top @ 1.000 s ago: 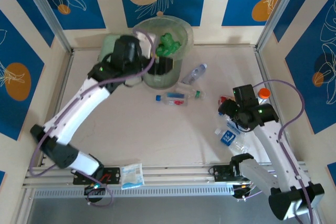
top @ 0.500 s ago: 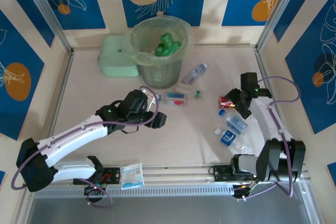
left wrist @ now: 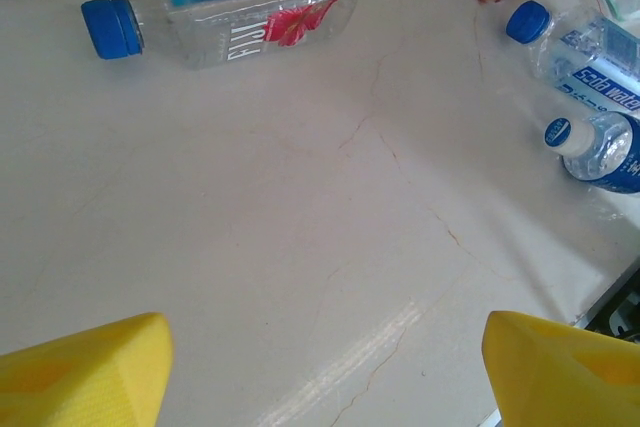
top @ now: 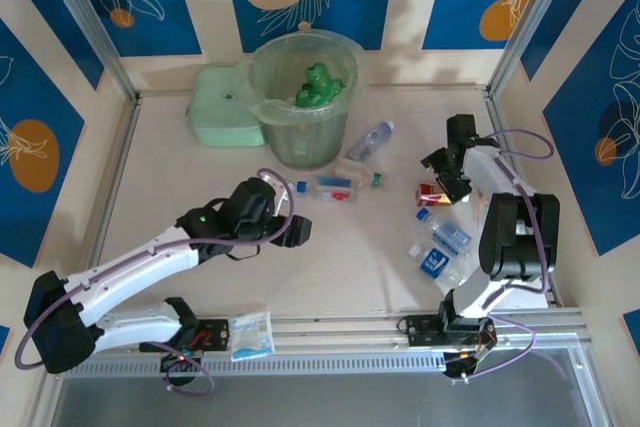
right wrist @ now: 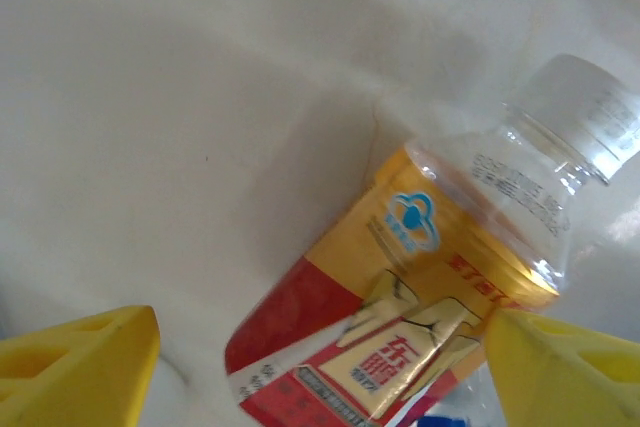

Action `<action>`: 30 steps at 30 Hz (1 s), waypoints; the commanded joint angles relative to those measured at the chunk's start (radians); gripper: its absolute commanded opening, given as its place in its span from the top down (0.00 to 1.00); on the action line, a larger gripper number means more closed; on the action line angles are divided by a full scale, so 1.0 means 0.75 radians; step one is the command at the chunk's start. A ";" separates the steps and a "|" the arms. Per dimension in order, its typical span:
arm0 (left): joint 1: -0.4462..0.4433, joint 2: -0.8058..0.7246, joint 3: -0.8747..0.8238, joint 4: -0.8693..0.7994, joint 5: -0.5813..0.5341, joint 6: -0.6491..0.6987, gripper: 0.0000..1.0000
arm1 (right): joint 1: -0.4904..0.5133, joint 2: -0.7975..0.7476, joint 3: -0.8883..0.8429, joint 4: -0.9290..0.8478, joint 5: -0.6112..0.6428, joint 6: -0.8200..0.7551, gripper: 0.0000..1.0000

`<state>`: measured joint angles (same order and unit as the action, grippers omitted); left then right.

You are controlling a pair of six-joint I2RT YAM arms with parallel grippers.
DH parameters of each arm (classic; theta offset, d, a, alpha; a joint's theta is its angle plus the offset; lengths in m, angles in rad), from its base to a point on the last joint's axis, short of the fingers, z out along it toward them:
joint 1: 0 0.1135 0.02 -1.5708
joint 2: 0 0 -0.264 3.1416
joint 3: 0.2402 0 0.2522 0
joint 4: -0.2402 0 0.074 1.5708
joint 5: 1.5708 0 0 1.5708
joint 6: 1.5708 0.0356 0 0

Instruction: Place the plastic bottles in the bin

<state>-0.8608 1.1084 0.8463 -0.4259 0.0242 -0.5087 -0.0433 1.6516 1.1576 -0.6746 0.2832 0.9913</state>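
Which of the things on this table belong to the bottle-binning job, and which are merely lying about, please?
For the job:
- bin
- green bottles already inside it
- blue-capped clear bottle
- slim clear bottle beside the bin
- red-and-yellow labelled bottle
- blue-labelled bottles near the right arm

Lying about:
- mint-green box
- packet on the near rail
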 commanded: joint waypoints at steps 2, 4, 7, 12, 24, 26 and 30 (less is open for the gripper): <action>-0.010 -0.036 -0.021 0.000 -0.018 -0.009 0.19 | 0.036 0.059 0.072 -0.104 0.084 0.093 0.15; -0.010 -0.036 -0.020 -0.005 -0.018 -0.009 0.19 | 0.045 0.082 0.084 -0.137 0.106 0.105 0.15; -0.010 -0.038 -0.020 -0.014 -0.024 -0.005 0.19 | 0.050 0.111 0.078 -0.156 0.106 0.122 0.15; -0.010 -0.034 -0.022 -0.027 -0.028 0.001 0.19 | 0.061 0.121 0.013 -0.130 0.086 0.150 0.15; -0.010 -0.030 -0.022 -0.033 -0.032 0.001 0.19 | 0.085 0.174 0.011 -0.085 0.069 0.124 0.22; -0.010 -0.036 -0.022 -0.039 -0.038 0.003 0.19 | 0.088 0.188 0.015 -0.074 0.083 0.106 0.22; -0.010 -0.034 -0.026 -0.044 -0.040 0.007 0.19 | 0.084 0.230 0.029 -0.057 0.076 0.057 0.22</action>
<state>-0.8608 1.0985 0.8383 -0.4351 0.0132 -0.5079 0.0196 1.8065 1.1511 -0.7185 0.3439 1.0615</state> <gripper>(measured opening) 0.808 0.783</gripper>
